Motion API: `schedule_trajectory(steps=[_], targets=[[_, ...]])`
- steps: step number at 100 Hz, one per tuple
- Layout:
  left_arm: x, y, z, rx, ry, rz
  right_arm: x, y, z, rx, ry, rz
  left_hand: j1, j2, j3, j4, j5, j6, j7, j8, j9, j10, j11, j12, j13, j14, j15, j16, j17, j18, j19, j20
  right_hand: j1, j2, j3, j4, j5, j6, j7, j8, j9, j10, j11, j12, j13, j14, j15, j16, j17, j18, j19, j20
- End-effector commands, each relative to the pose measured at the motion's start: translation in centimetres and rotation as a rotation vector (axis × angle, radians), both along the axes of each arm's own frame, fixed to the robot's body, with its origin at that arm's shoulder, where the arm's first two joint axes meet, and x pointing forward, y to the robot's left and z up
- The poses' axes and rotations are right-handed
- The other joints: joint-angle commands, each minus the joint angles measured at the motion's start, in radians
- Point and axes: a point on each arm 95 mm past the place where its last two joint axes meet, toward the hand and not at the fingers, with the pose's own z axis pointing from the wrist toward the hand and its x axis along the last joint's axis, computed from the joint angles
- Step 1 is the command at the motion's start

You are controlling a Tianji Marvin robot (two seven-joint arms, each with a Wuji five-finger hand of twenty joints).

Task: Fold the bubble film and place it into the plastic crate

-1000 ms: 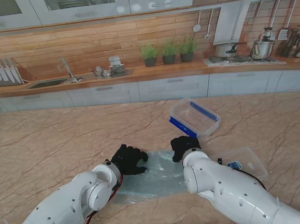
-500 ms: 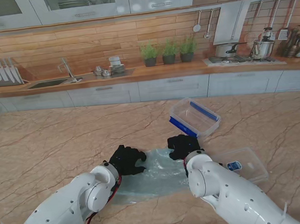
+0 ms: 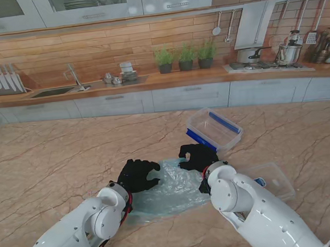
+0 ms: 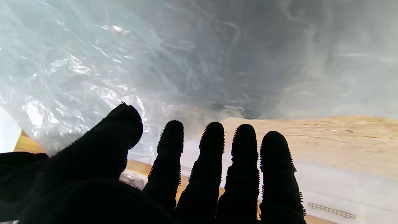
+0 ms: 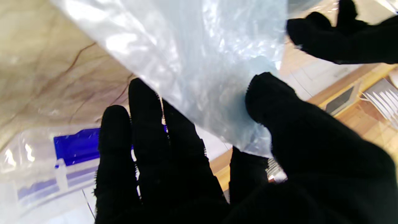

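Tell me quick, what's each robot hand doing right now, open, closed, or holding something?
Left robot hand: on the bubble film, grip cannot be told.
Right robot hand: part open on the bubble film, edge pinched between thumb and fingers.

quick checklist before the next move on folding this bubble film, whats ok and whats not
1. Right hand holds the bubble film: ok; in the right wrist view the sheet's edge is pinched between thumb and fingers.
2. Left hand holds the film: cannot tell; in the left wrist view its fingers are spread in front of the sheet.
3. Far edge lifted off the table: ok; it is bunched up between the hands.
4. Fold finished: not ok; the near part lies flat.
5. Plastic crate open to receive: ok; no lid on it, and it sits tilted beyond the right hand.
6. Lid out of the way: ok; it lies right of the film.
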Motion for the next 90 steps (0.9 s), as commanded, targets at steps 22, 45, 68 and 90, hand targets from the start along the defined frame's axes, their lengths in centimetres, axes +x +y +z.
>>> schedule_trajectory(steps=[22, 45, 68, 90], targets=[[-0.5, -1.5, 0.2, -0.046, 0.055, 0.003, 0.3, 0.6, 1.5, 0.116, 0.071, -0.014, -0.011, 0.004, 0.019, 0.03, -0.02, 0.054, -0.07, -0.056, -0.017, 0.017, 0.013, -0.006, -0.026, 0.026, 0.022, 0.019, -0.007, 0.004, 0.034, 0.017, 0.026, 0.044, 0.0, 0.05, -0.028, 0.004, 0.072, 0.01, 0.108, 0.046, 0.135, 0.036, 0.232, 0.015, 0.242, 0.066, 0.164, 0.049, 0.144, -0.005], [-0.8, -2.1, 0.5, -0.145, 0.147, 0.037, 1.4, 0.4, 2.0, 0.14, 0.09, -0.034, 0.025, 0.082, -0.125, 0.032, 0.031, 0.079, -0.077, -0.072, 0.011, 0.032, 0.012, 0.001, -0.024, 0.045, 0.027, 0.024, -0.022, 0.012, 0.036, 0.019, 0.022, 0.049, -0.004, 0.05, -0.04, 0.022, 0.077, 0.002, 0.114, 0.053, 0.191, 0.048, 0.265, 0.003, 0.365, 0.108, 0.17, 0.022, 0.208, 0.003], [-0.6, -2.8, 0.6, -0.272, 0.198, 0.111, 2.4, 0.3, 2.7, 0.114, 0.078, -0.012, 0.035, 0.153, -0.226, 0.034, 0.116, 0.188, -0.151, -0.163, 0.068, 0.092, -0.011, -0.036, -0.002, 0.104, 0.049, 0.012, -0.013, 0.047, 0.066, 0.009, 0.02, 0.054, -0.008, 0.051, -0.048, 0.013, 0.08, 0.003, 0.1, 0.045, 0.195, 0.048, 0.245, -0.002, 0.389, 0.118, 0.144, 0.008, 0.21, 0.003], [-0.4, -3.1, 0.4, -0.426, 0.294, 0.205, 3.0, 1.0, 2.8, 0.118, 0.116, 0.024, 0.153, 0.283, -0.477, 0.042, 0.12, 0.205, -0.18, -0.203, 0.05, 0.103, -0.014, -0.044, -0.036, 0.112, 0.056, -0.004, -0.05, 0.046, 0.059, -0.015, 0.016, 0.065, -0.025, 0.049, -0.065, 0.011, 0.07, 0.006, 0.08, 0.043, 0.201, 0.051, 0.228, -0.005, 0.446, 0.146, 0.128, -0.005, 0.226, 0.02]])
